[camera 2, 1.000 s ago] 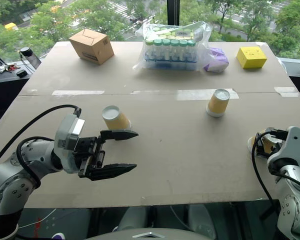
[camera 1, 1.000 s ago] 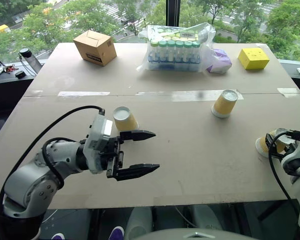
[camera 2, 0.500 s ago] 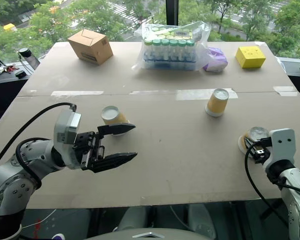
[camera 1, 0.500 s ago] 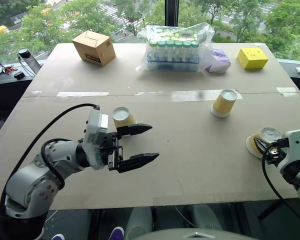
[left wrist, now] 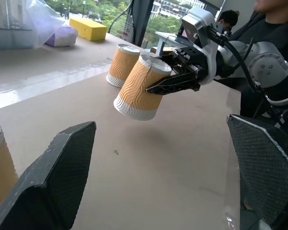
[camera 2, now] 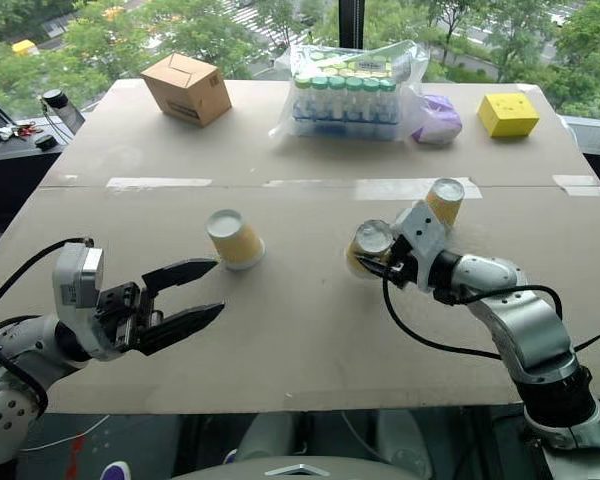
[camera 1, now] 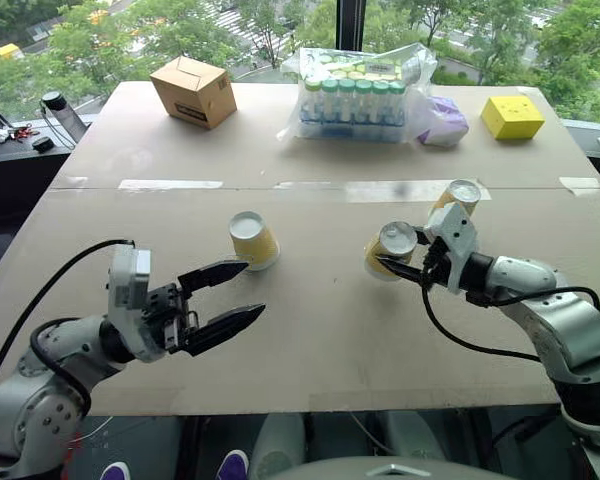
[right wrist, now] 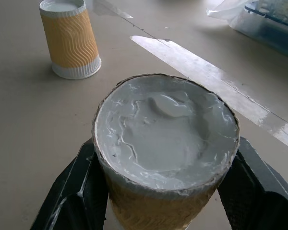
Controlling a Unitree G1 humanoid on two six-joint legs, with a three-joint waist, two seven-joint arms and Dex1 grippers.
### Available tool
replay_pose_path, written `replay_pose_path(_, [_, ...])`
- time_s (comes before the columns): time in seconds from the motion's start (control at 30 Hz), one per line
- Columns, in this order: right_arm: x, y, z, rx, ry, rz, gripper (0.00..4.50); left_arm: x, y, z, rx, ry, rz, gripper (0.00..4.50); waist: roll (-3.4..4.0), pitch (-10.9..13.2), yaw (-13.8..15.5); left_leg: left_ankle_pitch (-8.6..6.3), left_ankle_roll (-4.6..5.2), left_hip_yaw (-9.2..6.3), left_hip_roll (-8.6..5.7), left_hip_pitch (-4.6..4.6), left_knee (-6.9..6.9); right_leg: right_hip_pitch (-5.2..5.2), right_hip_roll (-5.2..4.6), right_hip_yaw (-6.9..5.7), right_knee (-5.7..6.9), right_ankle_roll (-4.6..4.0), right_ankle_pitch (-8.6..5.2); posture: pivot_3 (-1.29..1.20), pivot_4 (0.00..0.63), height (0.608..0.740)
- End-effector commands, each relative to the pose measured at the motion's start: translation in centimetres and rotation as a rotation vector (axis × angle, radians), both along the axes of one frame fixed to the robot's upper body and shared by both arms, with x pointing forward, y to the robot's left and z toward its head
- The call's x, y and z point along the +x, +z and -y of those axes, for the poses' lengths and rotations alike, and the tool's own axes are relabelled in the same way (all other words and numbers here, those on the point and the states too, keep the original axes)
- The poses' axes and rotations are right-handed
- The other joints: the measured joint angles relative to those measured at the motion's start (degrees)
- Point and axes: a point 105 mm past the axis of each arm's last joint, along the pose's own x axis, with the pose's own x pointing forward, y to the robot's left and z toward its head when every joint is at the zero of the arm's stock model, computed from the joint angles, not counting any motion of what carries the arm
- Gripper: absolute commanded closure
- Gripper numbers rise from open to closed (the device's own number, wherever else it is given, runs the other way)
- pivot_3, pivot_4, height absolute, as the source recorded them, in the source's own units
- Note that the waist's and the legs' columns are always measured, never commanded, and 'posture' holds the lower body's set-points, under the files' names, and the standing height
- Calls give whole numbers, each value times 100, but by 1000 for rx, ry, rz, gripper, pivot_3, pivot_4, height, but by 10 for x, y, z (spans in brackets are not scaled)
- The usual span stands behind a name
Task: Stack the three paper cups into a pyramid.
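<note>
Yellow paper cup [camera 1: 390, 249], clamped in the right gripper [camera 1: 412, 266], hangs tilted above the table [camera 1: 320, 330] middle, while the left gripper [camera 1: 225, 298] gapes wide and empty near the table's front edge.

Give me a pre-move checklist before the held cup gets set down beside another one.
1. Right end effector shut on held cup: ok.
2. Held cup clear of the table, tilted: ok.
3. Left cup upside down, standing free: ok.
4. Far cup upside down, standing free: ok.
5. Left end effector open, apart from left cup: ok.
6. Base cups side by side: not ok, far apart.
</note>
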Motion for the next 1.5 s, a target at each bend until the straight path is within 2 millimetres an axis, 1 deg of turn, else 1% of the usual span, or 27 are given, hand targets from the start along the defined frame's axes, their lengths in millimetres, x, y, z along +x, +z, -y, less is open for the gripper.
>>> replay_pose_path(0.03, [1,6,-1,-21,40,24,2183,-13,11,3,12,-31,64,0,-1,1,-5,0,0,-2,1,-1,0,0,0,0,0,0,0,0,150,740])
replay_pose_path(0.17, [5,3,-1,-25,59,9,2183,-19,7,2,22,-19,61,0,-1,1,-20,-1,1,-1,1,0,0,1,-3,1,2,0,0,0,150,740])
replay_pose_path(0.37, [6,0,-7,-12,86,-21,2183,-20,6,-5,36,17,74,0,-1,1,-23,-9,16,-2,3,1,0,1,-1,1,4,-1,1,0,150,740])
replay_pose_path(0.57, [10,-6,-7,-11,84,-32,2183,-19,5,-7,36,29,70,0,-1,1,-22,-9,16,-1,2,1,0,1,-2,1,3,-1,1,0,150,740])
replay_pose_path(0.7, [15,-9,-8,-14,70,-27,2183,-13,8,-7,42,47,84,0,-1,1,-24,-9,16,-2,2,1,1,1,-1,1,4,-1,1,0,150,740])
replay_pose_path(1.1, [32,-10,-8,-22,37,-2,2183,-4,11,-9,35,53,90,0,0,1,-29,-3,5,-1,2,1,1,1,0,0,5,-1,1,0,150,740])
replay_pose_path(1.2, [37,-12,-9,-17,39,-28,2183,-3,11,-8,35,50,91,0,0,1,-34,-2,4,-1,2,1,1,1,1,0,5,-1,1,0,150,740])
replay_pose_path(1.27, [38,-14,-10,-13,50,-47,1162,-3,11,-8,36,49,92,0,0,1,-37,-1,2,-1,3,2,1,0,1,1,5,-1,1,0,150,740])
replay_pose_path(1.3, [38,-14,-10,-14,55,-48,754,-2,11,-8,35,49,93,0,0,2,-36,-1,2,-1,3,2,1,0,1,1,5,-1,1,0,150,740])
replay_pose_path(1.33, [39,-14,-9,-17,52,-43,246,-2,11,-8,35,49,95,0,0,2,-35,-2,2,-1,3,2,1,0,1,1,5,-1,1,0,150,740])
replay_pose_path(1.37, [37,-13,-8,-15,60,-44,22,-1,12,-8,35,51,98,0,0,2,-31,-1,2,-1,3,2,1,1,0,1,5,-1,1,0,150,740])
replay_pose_path(1.4, [35,-11,-7,-11,64,-40,22,-1,12,-8,34,53,100,0,2,3,-26,-2,2,-1,3,1,1,0,-1,1,5,-1,1,0,150,740])
replay_pose_path(1.5, [29,5,2,30,39,15,22,1,10,-11,34,86,84,0,2,3,-25,-2,3,-2,3,1,0,0,-2,0,4,-1,1,0,150,740])
